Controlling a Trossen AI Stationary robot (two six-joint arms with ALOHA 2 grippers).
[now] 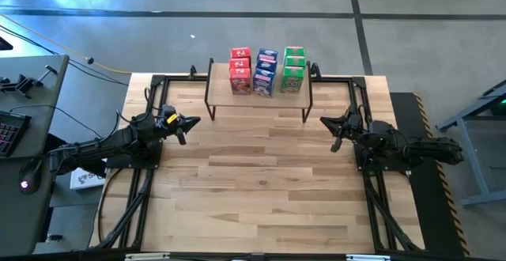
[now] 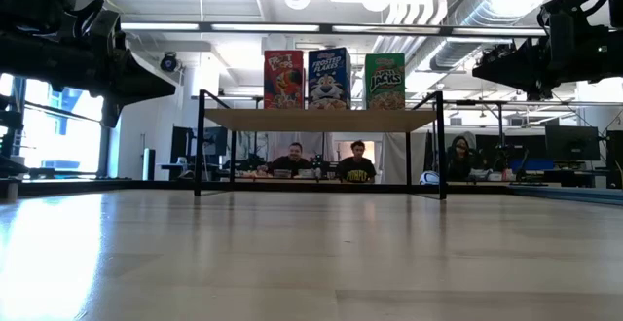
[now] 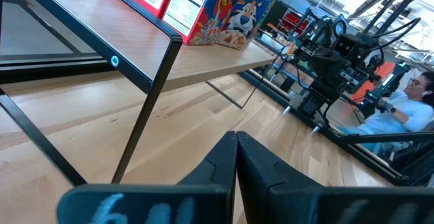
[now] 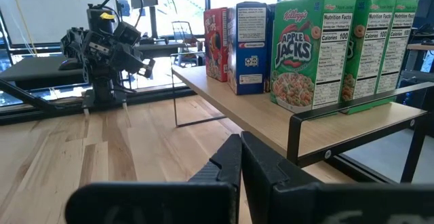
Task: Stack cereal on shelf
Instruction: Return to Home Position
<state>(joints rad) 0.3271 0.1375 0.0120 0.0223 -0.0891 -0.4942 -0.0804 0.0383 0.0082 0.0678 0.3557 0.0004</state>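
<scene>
While all nine cereal boxes stand upright on the shelf at upper centre of the high view, both arms are clear of it. Three columns: red left, blue middle, green right, packed close side by side. Off the shelf's lower-left corner the left gripper hovers above the table, fingers clenched together on nothing. Off the lower-right corner the right gripper mirrors it, also clenched and empty.
</scene>
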